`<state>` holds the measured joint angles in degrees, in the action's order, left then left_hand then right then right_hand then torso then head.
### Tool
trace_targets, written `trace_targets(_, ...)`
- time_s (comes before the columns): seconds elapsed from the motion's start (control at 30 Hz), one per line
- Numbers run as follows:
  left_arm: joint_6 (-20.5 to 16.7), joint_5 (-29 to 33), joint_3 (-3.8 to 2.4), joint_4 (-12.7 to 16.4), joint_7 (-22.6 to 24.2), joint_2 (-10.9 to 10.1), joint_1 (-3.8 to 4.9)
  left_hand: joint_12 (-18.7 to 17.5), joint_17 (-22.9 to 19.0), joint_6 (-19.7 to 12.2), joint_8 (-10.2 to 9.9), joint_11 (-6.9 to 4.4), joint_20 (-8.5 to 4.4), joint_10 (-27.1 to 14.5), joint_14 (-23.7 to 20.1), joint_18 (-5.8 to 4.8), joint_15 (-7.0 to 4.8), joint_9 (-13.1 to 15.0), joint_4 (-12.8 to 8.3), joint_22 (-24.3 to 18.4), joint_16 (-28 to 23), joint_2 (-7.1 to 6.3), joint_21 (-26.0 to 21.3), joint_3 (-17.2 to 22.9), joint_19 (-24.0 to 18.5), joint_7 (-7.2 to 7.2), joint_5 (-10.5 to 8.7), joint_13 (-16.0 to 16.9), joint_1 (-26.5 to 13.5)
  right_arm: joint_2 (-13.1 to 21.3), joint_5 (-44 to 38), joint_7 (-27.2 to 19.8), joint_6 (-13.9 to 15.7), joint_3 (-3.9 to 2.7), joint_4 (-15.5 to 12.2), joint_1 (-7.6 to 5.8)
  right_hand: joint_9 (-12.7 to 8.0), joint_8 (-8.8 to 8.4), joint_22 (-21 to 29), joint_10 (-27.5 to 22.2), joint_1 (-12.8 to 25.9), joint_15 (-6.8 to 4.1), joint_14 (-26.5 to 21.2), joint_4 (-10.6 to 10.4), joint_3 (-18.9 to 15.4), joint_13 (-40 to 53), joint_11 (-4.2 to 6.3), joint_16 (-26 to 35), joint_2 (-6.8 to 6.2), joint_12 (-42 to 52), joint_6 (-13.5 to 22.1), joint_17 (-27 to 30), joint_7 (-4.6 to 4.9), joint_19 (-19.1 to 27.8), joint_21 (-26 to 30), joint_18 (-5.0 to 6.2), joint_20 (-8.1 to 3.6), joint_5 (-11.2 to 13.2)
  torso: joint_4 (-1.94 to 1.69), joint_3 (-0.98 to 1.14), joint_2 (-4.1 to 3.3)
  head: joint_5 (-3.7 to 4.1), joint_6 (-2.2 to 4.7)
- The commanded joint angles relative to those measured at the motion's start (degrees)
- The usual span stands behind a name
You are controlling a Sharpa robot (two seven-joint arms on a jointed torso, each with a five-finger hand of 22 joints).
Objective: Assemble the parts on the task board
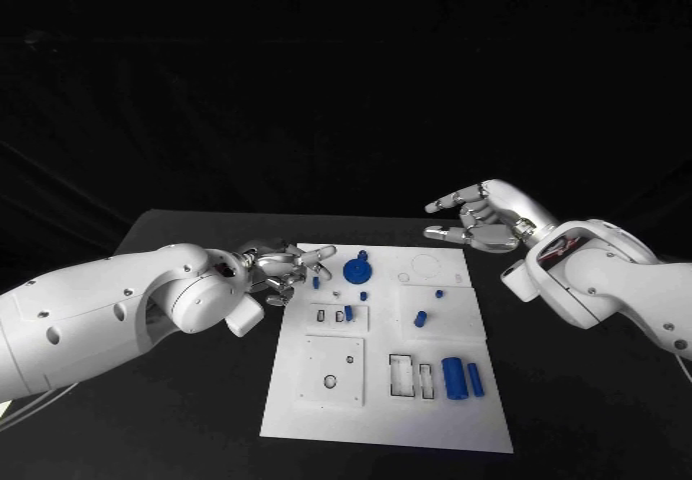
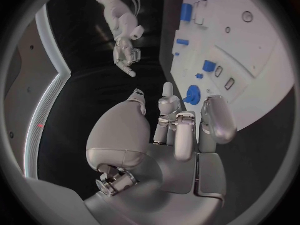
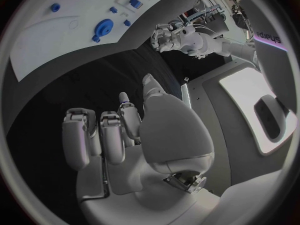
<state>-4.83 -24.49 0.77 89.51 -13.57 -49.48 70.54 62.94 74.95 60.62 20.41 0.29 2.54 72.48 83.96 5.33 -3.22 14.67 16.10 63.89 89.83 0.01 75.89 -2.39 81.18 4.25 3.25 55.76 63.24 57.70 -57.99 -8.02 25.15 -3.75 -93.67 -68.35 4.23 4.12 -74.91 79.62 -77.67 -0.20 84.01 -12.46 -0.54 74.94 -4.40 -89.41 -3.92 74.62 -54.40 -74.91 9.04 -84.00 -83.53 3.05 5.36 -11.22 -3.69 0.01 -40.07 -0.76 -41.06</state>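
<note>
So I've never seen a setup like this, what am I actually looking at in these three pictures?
It is a two-armed robot at a black table. The wide picture comes from a camera on its head; the two round ones come from cameras at its wrists, behind each palm. The left robot hand reaches the edge of the white task board, fingers near a round blue part. The right robot hand hovers beyond the board's far corner, fingers curled. Neither holds anything. More small blue parts lie on the board.

Black-draped lab bench (image 1: 188,400), robot arms
</note>
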Motion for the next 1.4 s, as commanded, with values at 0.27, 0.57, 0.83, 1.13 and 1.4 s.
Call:
trace_targets(0.27, 16.29, -27.47, 0.33, -6.97, -22.59, 7.72, 3.66, -0.93, 12.74, -4.30, 5.94, -0.07, 0.10, -3.17, 5.26, 0.07, -0.39, 5.52, 0.63, -3.15, -1.71, 1.20, -1.84, -4.59, -1.47, 0.15, -0.31, -1.04, 2.03, 0.25, 6.81, -0.11, -4.72, 0.11, 3.29, -0.71, 0.02, 0.19, 1.07, -1.39, 0.73, -0.05, 5.13, 0.23, -0.88, 2.48, 0.22, 1.40, 0.90, -1.74, -0.21, -11.91, 0.07, 0.78, 1.55, 0.32, 0.23, -0.77, 0.78, 1.10, 0.95, -0.58, -0.27)
trace_targets(0.57, 17.41, -29.53, 0.51, -11.63, -23.93, 13.46, 4.52, 4.60, 15.05, -4.84, 10.48, -1.22, -0.99, 1.28, 6.04, -1.72, -1.40, 9.71, 0.53, 6.60, 0.17, 1.83, 3.53, -9.34, 2.80, -1.07, -0.58, 5.30, -0.45, 0.12, 8.54, 1.93, -4.79, 0.20, 3.99, -0.78, 0.05, 0.27, 1.26, -1.29, 0.78, -0.17, 5.09, 0.53, -1.44, 2.33, 0.35, 1.59, 1.44, -1.68, -0.34, -11.67, -0.03, 0.81, 1.72, 0.35, 0.11, -2.92, 0.61, 1.44, 1.32, -0.76, -0.83)
trace_targets(0.83, 18.86, -30.32, 0.66, -14.50, -24.54, 17.06, 4.77, 6.43, 15.05, -6.01, 12.74, -1.55, -1.39, 2.36, 6.04, -2.21, -1.72, 12.26, 0.61, 9.28, 0.17, 2.90, 5.08, -11.19, 3.77, -1.42, -0.57, 7.40, -0.89, -0.04, 8.60, 2.97, -4.77, 0.26, 4.40, -0.80, 0.08, 0.35, 1.24, -1.15, 0.89, -0.26, 5.11, 0.57, -1.67, 2.30, 0.43, 1.62, 1.93, -1.55, -0.51, -11.66, -0.11, 0.75, 1.74, 0.34, 0.02, -5.11, 0.60, 1.41, 1.27, -1.16, -0.81)
trace_targets(1.13, 20.39, -32.47, 1.11, -16.77, -24.99, 20.31, 4.78, 7.32, 15.05, -6.70, 13.88, -1.61, -1.41, 2.88, 6.04, -2.38, -1.74, 13.72, 0.41, 10.29, 0.17, 3.89, 5.64, -11.41, 4.09, -1.49, -0.50, 8.45, 0.60, -0.24, 8.57, 3.40, -4.76, 0.39, 4.74, -0.80, 0.09, 0.39, 1.33, -1.14, 1.13, -0.28, 5.10, 0.47, -1.89, 2.22, 0.46, 1.67, 2.11, -1.57, -0.59, -11.60, -0.14, 0.77, 1.80, 0.36, -0.01, -5.66, 0.68, 1.28, 1.17, -1.11, -1.07)
trace_targets(1.4, 22.69, -32.98, 1.92, -18.71, -25.33, 22.45, 4.66, 7.39, 15.05, -6.88, 14.18, -1.61, -1.39, 2.89, 6.04, -2.39, -1.73, 14.13, 0.44, 10.37, 0.17, 4.17, 5.68, -11.44, 4.10, -1.50, -0.50, 8.53, 0.95, -0.60, 8.51, 3.50, -4.83, 0.44, 5.01, -0.80, 0.10, 0.39, 1.33, -1.14, 1.24, -0.29, 5.10, 0.40, -1.97, 2.20, 0.46, 1.67, 2.19, -1.57, -0.61, -11.61, -0.14, 0.76, 1.81, 0.35, -0.02, -5.83, 0.71, 1.30, 1.07, -1.12, -1.45)
